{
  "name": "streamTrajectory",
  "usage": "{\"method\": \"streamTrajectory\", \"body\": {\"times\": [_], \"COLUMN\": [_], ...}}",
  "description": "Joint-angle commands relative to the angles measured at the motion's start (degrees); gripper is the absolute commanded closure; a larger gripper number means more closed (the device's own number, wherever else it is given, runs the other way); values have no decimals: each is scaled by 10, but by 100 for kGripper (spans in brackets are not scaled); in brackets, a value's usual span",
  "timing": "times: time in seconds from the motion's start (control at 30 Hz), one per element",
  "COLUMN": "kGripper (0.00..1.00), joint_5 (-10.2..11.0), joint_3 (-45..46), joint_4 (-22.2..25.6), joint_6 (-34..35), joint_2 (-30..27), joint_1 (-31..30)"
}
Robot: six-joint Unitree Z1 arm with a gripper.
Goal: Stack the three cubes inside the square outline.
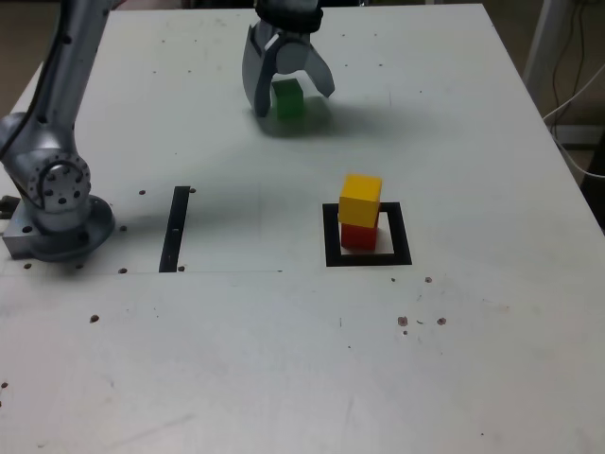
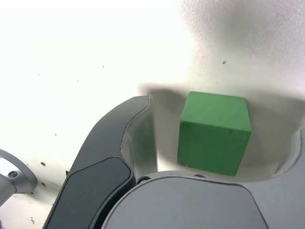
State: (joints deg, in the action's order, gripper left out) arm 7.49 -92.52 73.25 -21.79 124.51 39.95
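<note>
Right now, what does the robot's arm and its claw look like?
The arm is smooth silver-grey metal, with a round joint ringed by small screws near its base. The gripper has two curved grey fingers, like a beak, with darker grey panels. A black cable runs along the arm; no markings show.

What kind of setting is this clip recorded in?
Likely a robotics lab test bench: a bare white table with drilled holes, a black taped square outline, a black strip, and the arm's base mounted on it. Cables hang beside the table.
</note>
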Motion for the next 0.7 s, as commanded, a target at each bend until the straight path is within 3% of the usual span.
{"method": "streamTrajectory", "body": {"times": [0.0,0.13,0.2,0.5,0.67], "kGripper": [6,11,18,66,70], "joint_5": [-1,-1,1,12,11], "joint_3": [-5,-12,-15,-21,-22], "joint_4": [0,2,2,-7,-8], "joint_6": [-1,-1,-1,-2,-4], "joint_2": [4,7,8,5,5], "joint_1": [1,1,2,2,1]}}
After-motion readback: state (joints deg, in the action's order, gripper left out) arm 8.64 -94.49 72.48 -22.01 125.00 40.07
